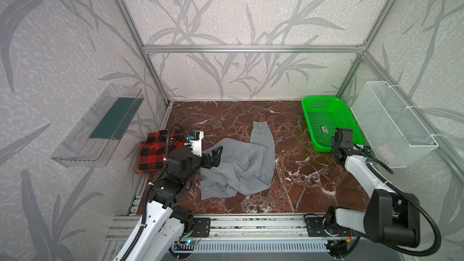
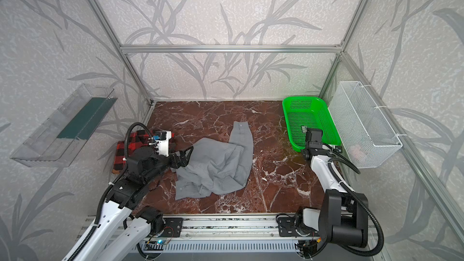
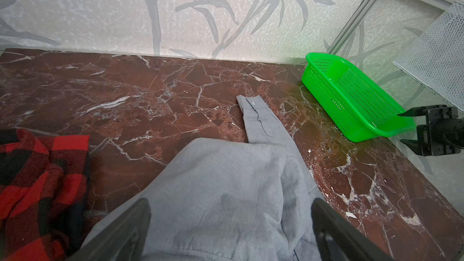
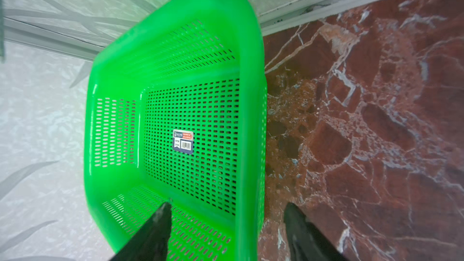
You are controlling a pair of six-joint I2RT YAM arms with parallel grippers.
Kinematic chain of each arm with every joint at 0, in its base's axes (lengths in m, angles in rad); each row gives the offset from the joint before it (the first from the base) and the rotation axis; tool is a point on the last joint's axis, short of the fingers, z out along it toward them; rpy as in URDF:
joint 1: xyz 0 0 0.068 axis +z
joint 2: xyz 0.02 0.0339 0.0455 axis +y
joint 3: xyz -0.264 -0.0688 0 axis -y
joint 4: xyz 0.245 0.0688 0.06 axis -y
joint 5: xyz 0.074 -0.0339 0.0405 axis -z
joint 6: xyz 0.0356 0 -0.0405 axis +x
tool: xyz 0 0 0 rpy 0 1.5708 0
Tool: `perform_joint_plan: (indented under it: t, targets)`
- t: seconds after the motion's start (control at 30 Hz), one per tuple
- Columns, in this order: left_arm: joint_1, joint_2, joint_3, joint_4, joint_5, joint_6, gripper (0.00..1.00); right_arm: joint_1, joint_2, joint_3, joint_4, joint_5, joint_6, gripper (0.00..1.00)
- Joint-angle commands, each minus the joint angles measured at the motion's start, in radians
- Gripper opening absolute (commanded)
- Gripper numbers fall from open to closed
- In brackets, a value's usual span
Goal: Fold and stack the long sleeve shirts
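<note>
By my reading the task is under way. The grey shirt [image 1: 241, 161] lies crumpled and unfolded in the middle of both top views; one sleeve [image 1: 262, 134] runs toward the upper part of the frame, its cuff flat on the bench [image 1: 226, 116]. The plaid shirt [image 1: 153, 151] sits at the left edge of the frame in a rough block, partly hidden by the left arm, so I cannot tell how neatly it is folded. The two shirts lie apart and the plaid one already rests on another piece of cloth; folding the grey one and stacking the pair are left to do.

The left claw [image 1: 218, 156] is spread wide over the grey shirt's left edge and pinches nothing. The right claw [image 4: 227, 205], at the right of the frame, has its jaws apart either side of the basket [image 4: 251, 71] rim; it is empty.

A sticker [image 4: 183, 141] on the basket floor shows a barcode and a red band; its print is too small to read, and no other writing shows.
</note>
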Motion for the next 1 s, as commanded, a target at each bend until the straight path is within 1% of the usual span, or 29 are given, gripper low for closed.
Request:
perform_joint_plan:
  t: [0.0,0.07,0.13,0.23,0.33,0.37,0.43,0.53,0.6,0.63,0.73,0.83,0.97]
  targets:
    - [-0.001,-0.009,0.032,-0.013,-0.023,0.015,0.99,-0.002,-0.087,-0.025,-0.046,-0.026,-0.084,0.79]
    - [-0.001,-0.005,0.036,-0.017,-0.029,0.010,0.99,0.002,-0.126,-0.026,-0.086,-0.086,-0.109,0.83]
    - [-0.001,-0.004,0.044,-0.028,-0.043,0.001,0.99,0.014,-0.165,-0.041,-0.103,-0.140,-0.135,0.85]
    - [-0.001,0.001,0.056,-0.056,-0.111,-0.026,0.99,0.063,-0.227,-0.065,-0.125,-0.166,-0.172,0.87]
    - [-0.001,0.015,0.076,-0.088,-0.171,-0.039,0.99,0.142,-0.272,-0.060,-0.174,-0.172,-0.222,0.87]
    - [-0.001,0.021,0.081,-0.103,-0.198,-0.050,0.99,0.176,-0.287,-0.050,-0.214,-0.167,-0.225,0.87]
    - [0.000,0.039,0.100,-0.132,-0.243,-0.060,0.99,0.254,-0.325,-0.055,-0.221,-0.155,-0.248,0.87]
    - [0.003,0.063,0.133,-0.192,-0.357,-0.089,0.99,0.409,-0.371,-0.049,-0.225,-0.111,-0.299,0.87]
    - [0.010,0.071,0.146,-0.222,-0.418,-0.112,0.99,0.540,-0.361,-0.015,-0.244,-0.076,-0.345,0.87]
    - [0.014,0.070,0.149,-0.230,-0.437,-0.123,0.99,0.592,-0.350,-0.002,-0.231,-0.079,-0.376,0.87]
    - [0.037,0.066,0.159,-0.256,-0.486,-0.163,0.99,0.761,-0.279,0.064,-0.208,-0.099,-0.475,0.86]
    - [0.078,0.046,0.168,-0.302,-0.570,-0.222,0.99,0.933,-0.171,0.167,-0.190,-0.121,-0.623,0.86]
    - [0.139,-0.007,0.153,-0.341,-0.665,-0.305,0.99,1.131,-0.001,0.291,-0.095,-0.230,-0.859,0.86]
